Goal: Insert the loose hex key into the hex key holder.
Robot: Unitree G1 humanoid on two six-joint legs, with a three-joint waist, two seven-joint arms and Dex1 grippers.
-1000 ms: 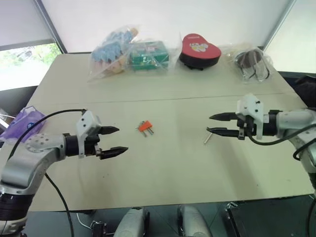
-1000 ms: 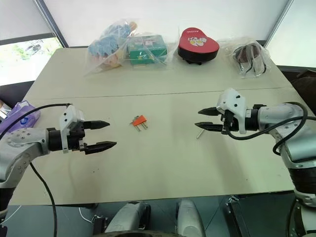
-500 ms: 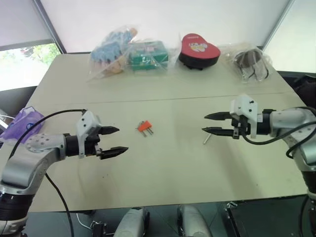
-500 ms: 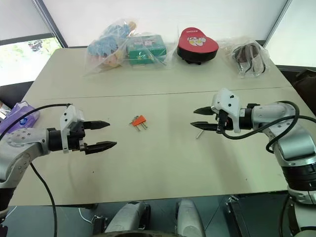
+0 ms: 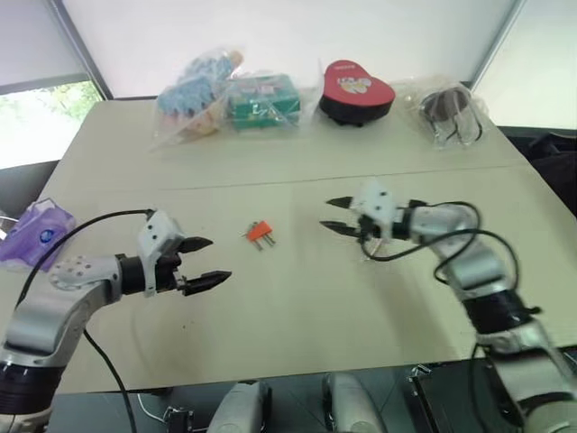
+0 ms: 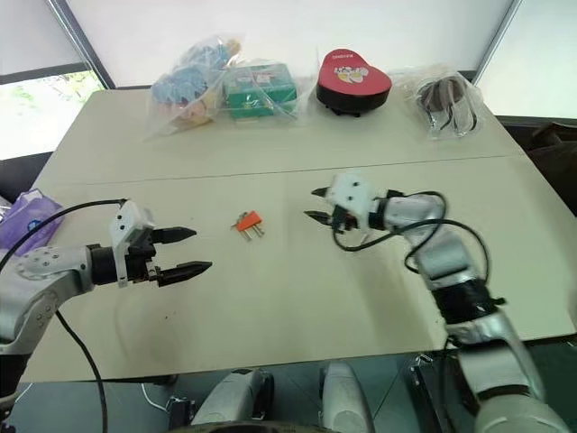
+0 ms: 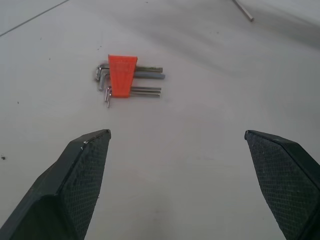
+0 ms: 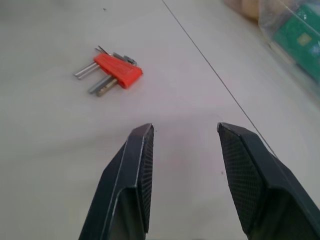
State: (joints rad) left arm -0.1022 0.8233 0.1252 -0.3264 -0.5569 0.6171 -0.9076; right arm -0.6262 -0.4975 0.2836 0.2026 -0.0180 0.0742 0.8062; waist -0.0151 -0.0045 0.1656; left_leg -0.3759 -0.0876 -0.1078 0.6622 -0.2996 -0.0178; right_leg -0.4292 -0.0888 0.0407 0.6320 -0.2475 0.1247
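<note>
We saw the hex key holder [image 5: 260, 233] lying flat between two empty grippers. The loose hex key [image 7: 242, 10] lay beyond the holder on the side of the right gripper [image 5: 326, 214], which seemed nearer and had its jaws partly spread. The left gripper [image 5: 220, 259] gaped wide.

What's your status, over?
Left gripper, right gripper open, empty. Orange plastic hex key holder flat between them. Thin grey loose hex key untouched. Nothing blocking.
</note>
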